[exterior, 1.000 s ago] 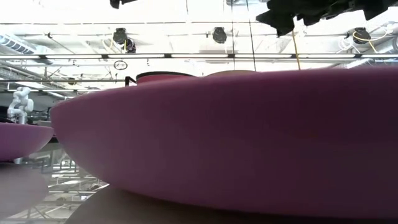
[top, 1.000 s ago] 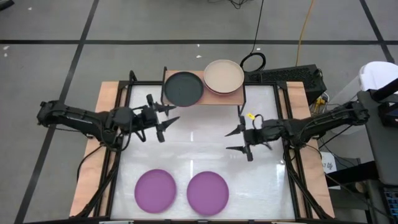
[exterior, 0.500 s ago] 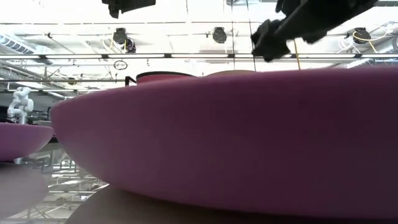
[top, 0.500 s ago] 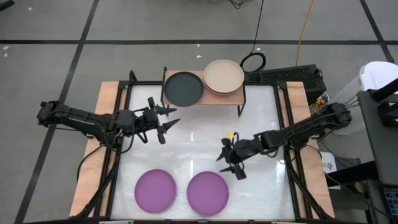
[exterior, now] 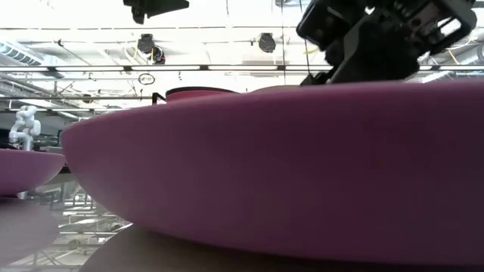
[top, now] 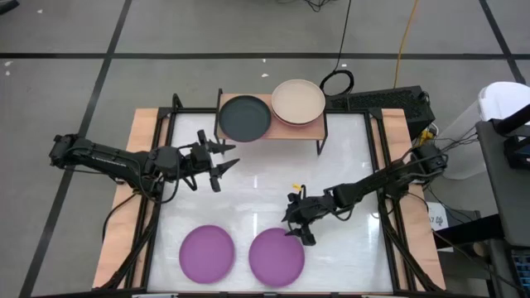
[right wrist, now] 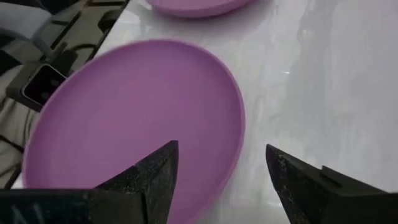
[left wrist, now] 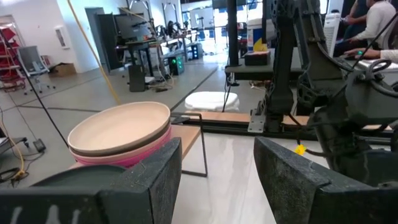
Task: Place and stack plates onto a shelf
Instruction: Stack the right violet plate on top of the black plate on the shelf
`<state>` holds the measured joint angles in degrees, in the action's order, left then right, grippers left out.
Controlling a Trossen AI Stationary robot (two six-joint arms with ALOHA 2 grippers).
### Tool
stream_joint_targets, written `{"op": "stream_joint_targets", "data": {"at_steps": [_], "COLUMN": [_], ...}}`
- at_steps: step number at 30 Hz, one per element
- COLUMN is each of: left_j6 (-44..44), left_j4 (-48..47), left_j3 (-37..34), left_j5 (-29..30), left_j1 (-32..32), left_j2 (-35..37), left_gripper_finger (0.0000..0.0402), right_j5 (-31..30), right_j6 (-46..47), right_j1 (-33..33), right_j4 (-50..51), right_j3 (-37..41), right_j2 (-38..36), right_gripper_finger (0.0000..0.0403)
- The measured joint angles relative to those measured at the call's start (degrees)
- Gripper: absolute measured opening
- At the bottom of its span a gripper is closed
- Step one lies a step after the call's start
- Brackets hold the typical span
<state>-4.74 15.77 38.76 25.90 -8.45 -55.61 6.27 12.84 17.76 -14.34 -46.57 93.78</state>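
Note:
Two purple plates lie flat on the white table near its near edge, the left one (top: 207, 252) and the right one (top: 277, 257). My right gripper (top: 295, 227) is open and hovers low over the right plate's far rim. In the right wrist view one finger (right wrist: 149, 180) stands over the plate (right wrist: 137, 118) and the other (right wrist: 298, 180) over bare table. On the shelf (top: 319, 124) a black plate (top: 244, 117) and a beige plate (top: 298, 101) sit; the beige one (left wrist: 121, 127) rests on pink plates. My left gripper (top: 228, 157) is open, in the air near the shelf.
The other purple plate (right wrist: 193, 5) lies close beside the one under my right gripper. Wooden side edges (top: 145, 132) and black frame bars border the table. Bare white table (top: 265, 182) stretches between the shelf and the purple plates. People and equipment show beyond the table in the left wrist view.
My right gripper has travelled from the table's right-middle toward the near edge and the left, coming down over the far rim of the right purple plate; it has stayed open. The plates have not moved.

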Motion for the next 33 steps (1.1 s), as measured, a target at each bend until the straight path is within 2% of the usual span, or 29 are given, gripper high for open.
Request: {"op": "stream_joint_targets", "data": {"at_steps": [9,21,26,33], "left_j6": [0.6,0.9,1.7,2.0], "left_j4": [-1.0,-1.3,-1.6,-2.3], "left_j3": [0.0,0.0,0.0,0.0], "left_j5": [-0.2,-0.2,-0.1,-0.1], "left_j1": [0.0,0.0,0.0,0.0], "left_j2": [0.0,0.0,0.0,0.0], "left_gripper_finger": [0.0207,0.0207,0.0207,0.0207], "right_j5": [0.0,0.0,-0.1,-0.1], "right_j6": [1.8,2.7,2.5,-0.6], "right_j1": [0.0,1.5,1.5,1.2], "right_j4": [-2.2,-1.8,-1.1,1.0], "right_j3": [0.0,0.0,0.0,0.0], "right_j2": [5.4,7.2,7.2,7.2], "right_gripper_finger": [0.0222,0.0214,0.0163,0.0037]}}
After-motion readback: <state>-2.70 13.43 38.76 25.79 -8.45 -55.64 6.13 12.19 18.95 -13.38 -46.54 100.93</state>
